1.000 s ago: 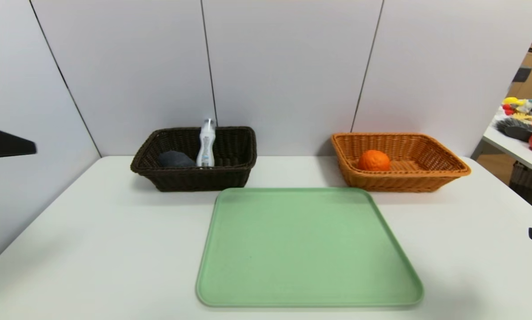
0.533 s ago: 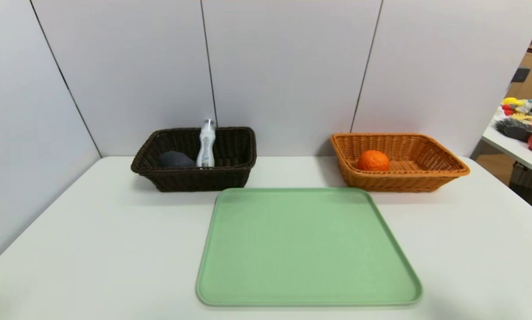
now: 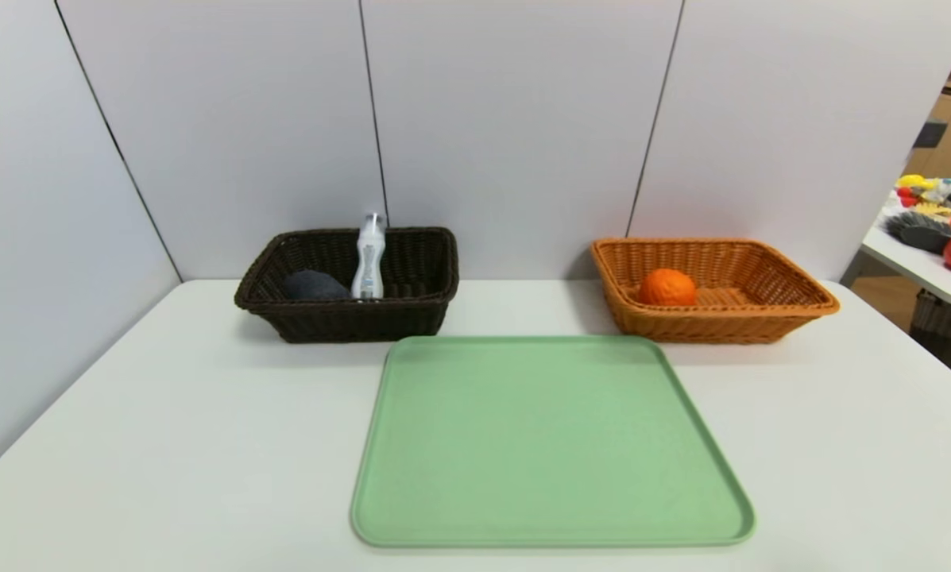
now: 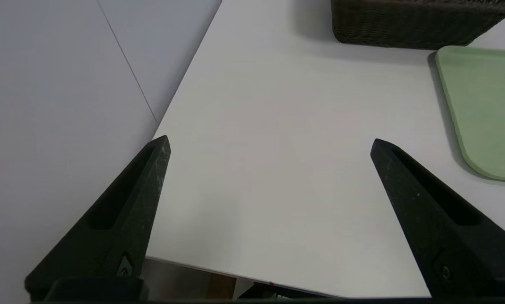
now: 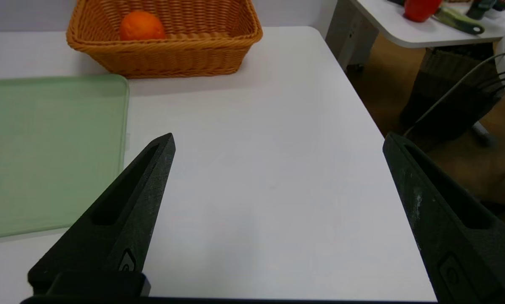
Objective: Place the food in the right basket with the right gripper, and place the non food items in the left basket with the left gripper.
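**Open table, baskets at the back**

The tray (image 3: 550, 445) lies flat and bare mid-table. White table (image 3: 165, 445) spreads free on both sides of it. At the back the dark basket (image 3: 348, 318) and the tan basket (image 3: 713, 322) stand well apart, the wall (image 3: 515, 119) close behind them.

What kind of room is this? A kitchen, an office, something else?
Probably a lab or test room set up for sorting practice, not a kitchen. A plain white table stands against bare grey partition panels, holding only a green tray and two wicker baskets, while a side table carries assorted toy-like props.
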`<state>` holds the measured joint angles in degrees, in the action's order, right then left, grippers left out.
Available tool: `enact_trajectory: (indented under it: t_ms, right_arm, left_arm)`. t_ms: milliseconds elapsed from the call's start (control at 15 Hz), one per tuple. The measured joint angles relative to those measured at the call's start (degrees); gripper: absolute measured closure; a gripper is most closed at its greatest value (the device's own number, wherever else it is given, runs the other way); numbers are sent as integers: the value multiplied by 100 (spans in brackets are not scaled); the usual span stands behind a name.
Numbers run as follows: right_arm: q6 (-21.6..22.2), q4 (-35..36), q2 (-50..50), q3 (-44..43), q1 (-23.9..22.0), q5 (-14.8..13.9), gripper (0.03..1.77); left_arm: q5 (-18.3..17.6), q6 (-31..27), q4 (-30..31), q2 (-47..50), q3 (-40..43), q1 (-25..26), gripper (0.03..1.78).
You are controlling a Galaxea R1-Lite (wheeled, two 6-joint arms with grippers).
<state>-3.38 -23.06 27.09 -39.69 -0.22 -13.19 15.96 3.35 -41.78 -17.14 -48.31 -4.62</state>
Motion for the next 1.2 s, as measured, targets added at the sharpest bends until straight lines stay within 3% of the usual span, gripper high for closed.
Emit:
enact_trajectory:
  t_ms: [200, 400, 533, 733, 1000, 1200]
  right_arm:
    - [-84, -44, -397, 15, 4, 126, 10]
    - [-102, -46, -634, 30, 4, 132, 10]
    - [-105, -61, -780, 39, 11, 126, 10]
    - [-100, -57, -890, 39, 12, 82, 10]
    - [-139, -33, -973, 9, 15, 138, 10]
    - [-262, -6, -1224, 74, 38, 385, 10]
  left_arm:
    - [-179, -151, 241, 122, 46, 528, 12]
    - [-965, -335, 357, 174, 61, 875, 12]
    - [-1130, -340, 366, 201, 61, 803, 12]
    - [-948, -328, 355, 226, 2, 500, 12]
    - [-1007, -464, 350, 435, 171, 472, 12]
    - [-1591, -809, 410, 913, 496, 472, 12]
